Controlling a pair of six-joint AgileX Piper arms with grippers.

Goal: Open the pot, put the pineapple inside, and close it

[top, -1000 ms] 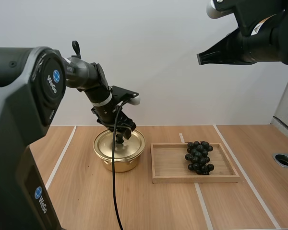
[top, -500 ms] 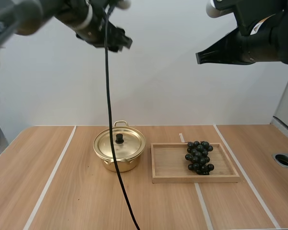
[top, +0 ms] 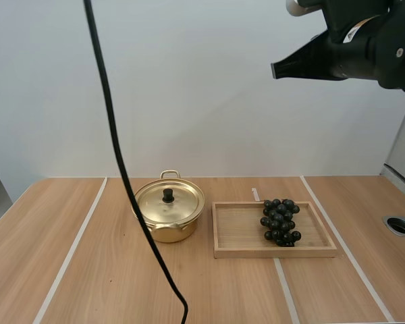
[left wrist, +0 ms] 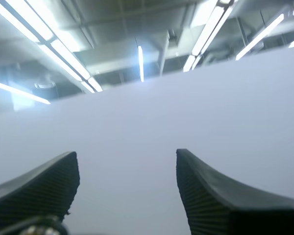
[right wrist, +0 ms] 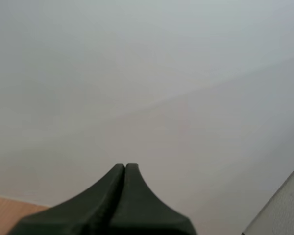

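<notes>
The golden pot [top: 169, 219] is set upright left of centre on the wooden surface [top: 94, 270]. Its lid [top: 172, 204] is seated, with the black knob [top: 167, 195] turned upward. One loop handle [top: 169, 174] is seen at the far side, so the handle axis runs near to far. Just right of the pot, not touching it, the wooden tray [top: 273, 253] is laid with its long side left to right. The bunch of grapes [top: 279, 221] is placed about its middle, long axis near to far. High at the right, the right arm [top: 371, 47] is held with the right jaws pointed left. In the right wrist view they are clenched into one wedge. The left jaws are seen released in the left wrist view, ribbed faces well apart.
</notes>
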